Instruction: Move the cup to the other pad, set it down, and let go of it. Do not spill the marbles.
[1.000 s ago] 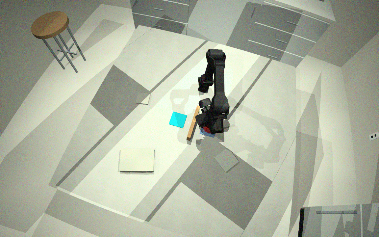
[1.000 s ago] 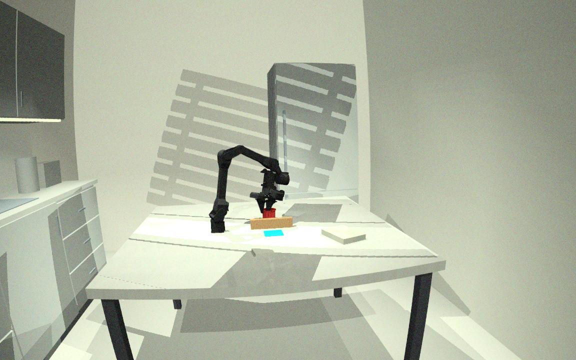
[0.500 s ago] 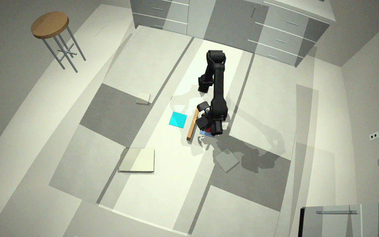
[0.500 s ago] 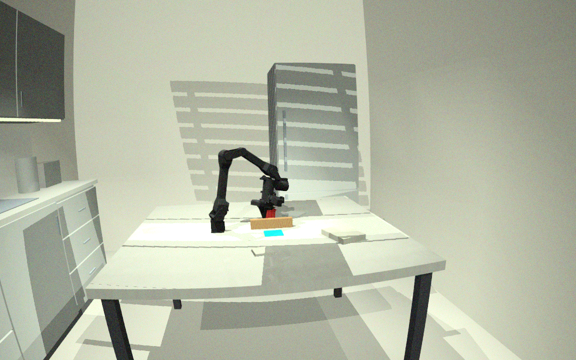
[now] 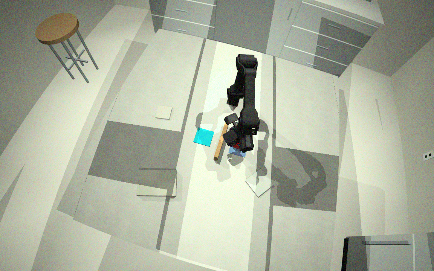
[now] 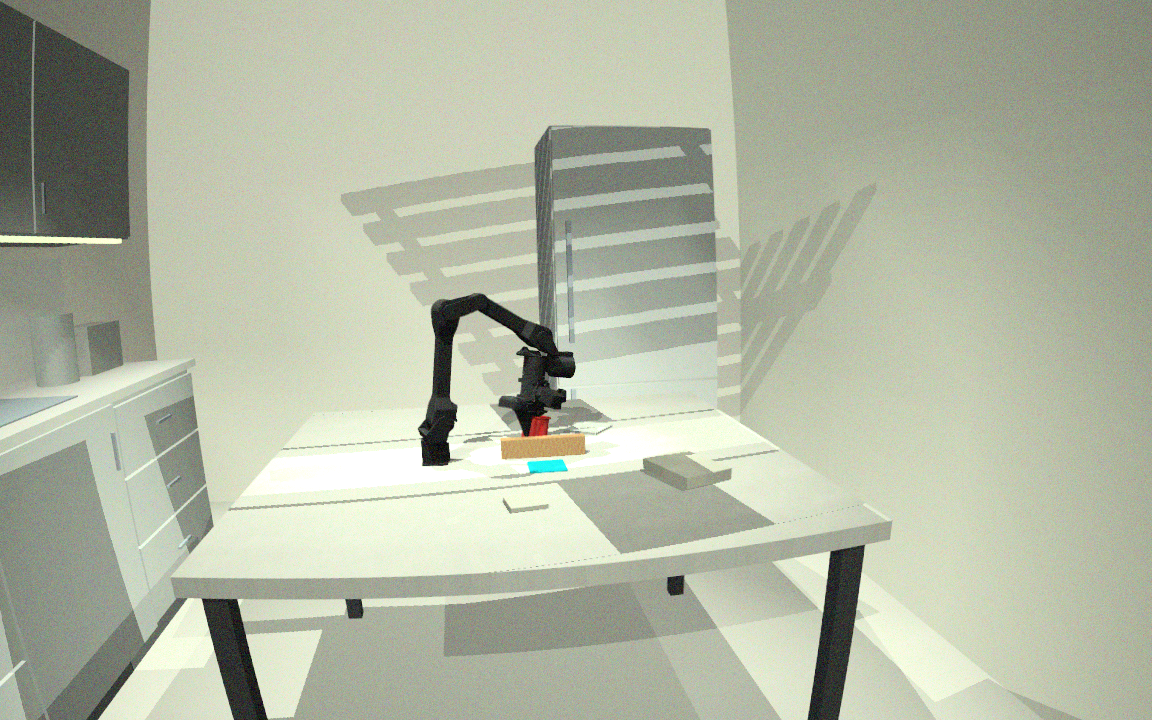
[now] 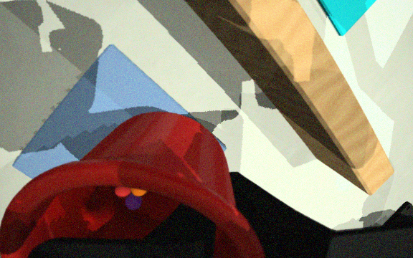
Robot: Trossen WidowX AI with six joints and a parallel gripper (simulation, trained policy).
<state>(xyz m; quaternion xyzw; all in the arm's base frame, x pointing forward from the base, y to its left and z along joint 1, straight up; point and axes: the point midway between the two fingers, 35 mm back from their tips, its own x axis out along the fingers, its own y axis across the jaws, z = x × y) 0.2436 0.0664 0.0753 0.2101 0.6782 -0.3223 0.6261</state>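
Observation:
The red cup (image 5: 236, 145) (image 6: 540, 425) (image 7: 156, 143) leans over the near part of the blue pad (image 5: 238, 153) (image 7: 120, 79). Whether its base touches the pad is hidden. My gripper (image 6: 529, 428) (image 7: 221, 180) is shut on the cup's wall, one finger inside the mouth and one outside. In the wrist view a red marble (image 7: 122, 191), an orange marble (image 7: 139, 191) and a purple marble (image 7: 133, 203) show inside; the rest of the inside is hidden. The cyan pad (image 5: 203, 137) (image 6: 547, 466) (image 7: 346, 14) bears nothing.
A wooden bar (image 5: 220, 145) (image 6: 542, 445) (image 7: 350, 118) stands on the table between the two pads, close beside the cup. A thick pale slab (image 5: 156, 183) (image 6: 686, 471), a small pale tile (image 5: 163, 112) (image 6: 525, 505) and another pale tile (image 5: 259, 185) lie farther out.

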